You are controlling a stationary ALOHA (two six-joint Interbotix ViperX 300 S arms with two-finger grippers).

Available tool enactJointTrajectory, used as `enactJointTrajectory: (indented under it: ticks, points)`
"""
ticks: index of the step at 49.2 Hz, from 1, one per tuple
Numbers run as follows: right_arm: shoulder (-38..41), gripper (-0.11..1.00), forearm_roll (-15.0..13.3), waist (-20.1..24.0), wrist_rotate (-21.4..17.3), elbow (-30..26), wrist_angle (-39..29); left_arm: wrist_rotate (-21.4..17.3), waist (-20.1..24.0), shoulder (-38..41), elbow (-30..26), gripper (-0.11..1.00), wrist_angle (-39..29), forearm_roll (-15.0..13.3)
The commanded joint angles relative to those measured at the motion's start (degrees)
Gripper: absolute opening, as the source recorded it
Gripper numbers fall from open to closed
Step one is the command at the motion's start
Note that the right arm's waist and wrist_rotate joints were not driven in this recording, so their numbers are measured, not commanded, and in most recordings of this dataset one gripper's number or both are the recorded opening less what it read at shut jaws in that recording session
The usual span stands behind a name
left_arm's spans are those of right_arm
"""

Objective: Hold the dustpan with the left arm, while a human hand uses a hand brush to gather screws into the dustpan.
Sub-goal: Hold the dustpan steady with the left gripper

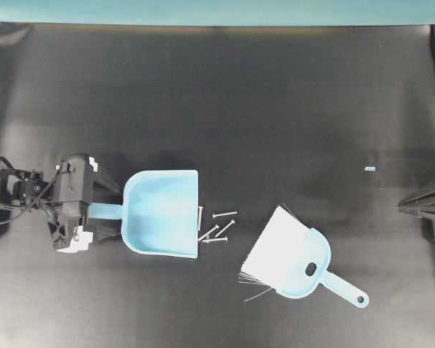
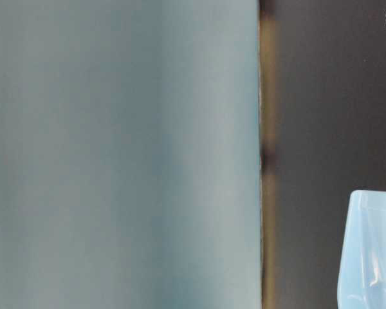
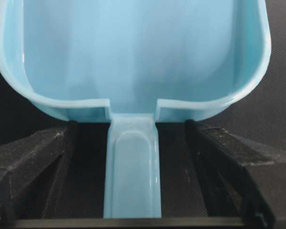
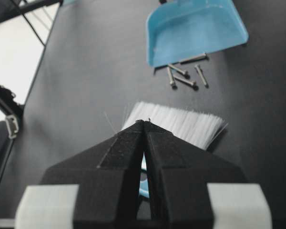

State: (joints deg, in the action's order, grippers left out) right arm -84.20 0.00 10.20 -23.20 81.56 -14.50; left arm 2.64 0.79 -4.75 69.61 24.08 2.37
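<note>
1. My left gripper [image 3: 133, 191] stands wide open astride the dustpan [image 1: 163, 214] handle, both fingers clear of it, so nothing is gripped yet
2. Just right of the pan's mouth lie the screws [image 1: 217, 226], unswept
3. Further right the hand brush [image 1: 293, 262] rests on the table; no human hand shows
4. My right gripper [image 4: 144, 123] is closed, empty, far right; nothing blocks the way

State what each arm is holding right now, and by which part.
Nothing is held. The left gripper has its jaws open on either side of the dustpan handle, with gaps on both sides. The right gripper is shut on nothing, well to the right of the hand brush.
</note>
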Motion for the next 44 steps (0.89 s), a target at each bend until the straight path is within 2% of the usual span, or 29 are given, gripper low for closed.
enactJointTrajectory:
  ticks: [1, 7, 11, 14, 20, 31, 44]
  points:
    - [0.3, 0.0, -0.2, 0.0, 0.0, -0.1, 0.5, 0.1, 0.2, -0.1, -1.0, 0.86, -0.3, 0.2]
    - [0.3, 0.0, -0.2, 0.0, 0.0, -0.1, 0.6, 0.4, 0.3, -0.1, -1.2, 0.81, -1.1, 0.2]
    - [0.3, 0.0, -0.2, 0.0, 0.1, 0.0, 0.6, 0.5, 0.3, -0.1, -1.6, 0.72, -2.2, 0.1]
    - [0.3, 0.0, -0.2, 0.0, 0.1, 0.1, 0.7, 0.6, 0.1, -0.2, -1.8, 0.6, -3.3, 0.2]
    - [0.3, 0.0, -0.2, 0.0, 0.1, 0.2, 0.8, 0.5, 0.0, -0.4, -2.4, 0.29, -4.8, 0.2]
    - [0.3, 0.0, -0.2, 0.0, 0.1, 0.3, 0.8, 0.6, -0.2, -2.1, -2.1, 0.29, -5.1, 0.2]
    - [0.2, 0.0, -0.2, 0.0, 0.0, 0.2, 0.8, 2.5, -1.0, -6.2, -0.3, 0.29, -4.6, 0.2]
